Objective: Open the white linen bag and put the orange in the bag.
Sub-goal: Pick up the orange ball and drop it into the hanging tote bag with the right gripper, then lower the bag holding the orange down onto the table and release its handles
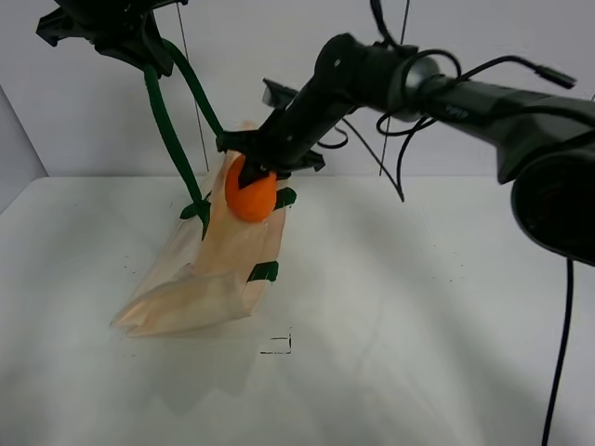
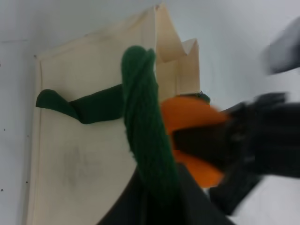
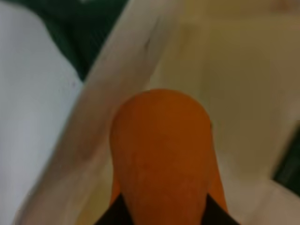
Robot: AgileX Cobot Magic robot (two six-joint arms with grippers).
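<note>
The orange point(image 1: 251, 197) pinched between the fingers of my right gripper point(image 1: 247, 175), at the lifted mouth of the white linen bag point(image 1: 218, 265) just beneath that gripper, green strap handle point(image 1: 167, 121) clamped in my left gripper point(image 1: 138, 45) higher up beside it, bag bottom resting on the white table point(image 1: 418, 325) below.

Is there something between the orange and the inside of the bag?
Nothing visible does. The right gripper holds the orange at the open mouth of the bag, with only cloth beyond it. The left gripper holds the green strap up, off to one side.
</note>
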